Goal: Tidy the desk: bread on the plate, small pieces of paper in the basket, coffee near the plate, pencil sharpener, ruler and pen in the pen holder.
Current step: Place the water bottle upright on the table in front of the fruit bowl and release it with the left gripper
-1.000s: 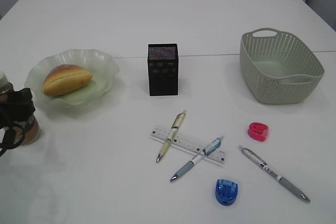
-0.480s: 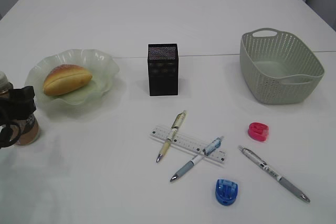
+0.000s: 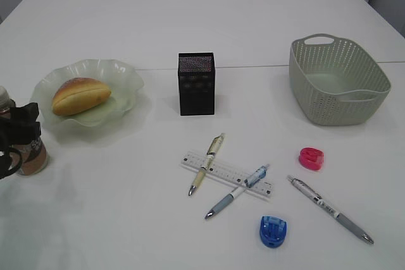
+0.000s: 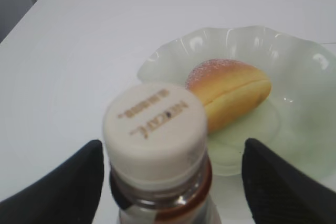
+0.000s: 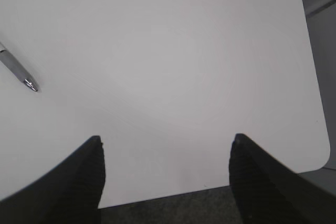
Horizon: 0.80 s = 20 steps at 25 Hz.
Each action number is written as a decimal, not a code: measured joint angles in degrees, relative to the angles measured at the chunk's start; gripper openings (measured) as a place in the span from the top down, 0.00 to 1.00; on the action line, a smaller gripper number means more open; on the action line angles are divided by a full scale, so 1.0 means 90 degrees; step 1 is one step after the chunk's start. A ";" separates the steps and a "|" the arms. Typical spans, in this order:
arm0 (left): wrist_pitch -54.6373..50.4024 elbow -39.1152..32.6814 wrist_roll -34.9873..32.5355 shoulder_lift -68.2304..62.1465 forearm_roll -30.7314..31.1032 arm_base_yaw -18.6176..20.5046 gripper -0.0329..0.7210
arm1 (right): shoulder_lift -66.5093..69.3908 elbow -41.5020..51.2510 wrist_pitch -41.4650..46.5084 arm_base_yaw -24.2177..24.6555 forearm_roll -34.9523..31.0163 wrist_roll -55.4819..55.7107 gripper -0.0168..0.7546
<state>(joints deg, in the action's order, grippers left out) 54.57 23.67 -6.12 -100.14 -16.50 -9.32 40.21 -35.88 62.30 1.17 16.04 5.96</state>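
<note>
The coffee [image 4: 155, 124], white cap up, stands on the desk [image 3: 126, 207] left of the plate [image 3: 123, 77], which holds the bread [image 3: 80, 95]. My left gripper [image 4: 171, 150] is open around the bottle's neck, with a clear gap on the right side. The ruler [image 3: 224, 171] lies in the middle under two pens [image 3: 205, 165] [image 3: 234, 194]; a third pen [image 3: 329, 208] lies to the right. A pink pencil sharpener [image 3: 311, 158] and a blue one [image 3: 272, 231] sit nearby. The pen holder [image 3: 196, 85] and basket [image 3: 338, 102] stand behind. My right gripper [image 5: 165, 140] hangs open over the desk's corner. No paper shows.
The right wrist view shows the desk's rounded front corner [image 5: 315, 156] and dark floor beyond it, with a pen tip [image 5: 23, 80] at its left side.
My left gripper has risen slightly around the coffee, which stays where it stands. Everything else is unmoved.
</note>
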 joint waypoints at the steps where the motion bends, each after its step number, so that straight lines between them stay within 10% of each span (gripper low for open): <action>1: 0.0000 0.0000 -0.0039 0.0025 -0.0005 0.0000 0.17 | 0.0000 0.0000 0.0000 0.0000 0.0000 0.0000 0.24; 20: -0.0529 -0.0011 -0.0691 0.1867 -0.0362 0.0000 0.18 | 0.0000 0.0000 0.0000 0.0000 0.0000 0.0011 0.24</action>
<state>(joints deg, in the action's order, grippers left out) 49.81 23.57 -12.34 -83.34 -19.76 -9.32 40.21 -35.88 62.30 1.17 16.04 6.06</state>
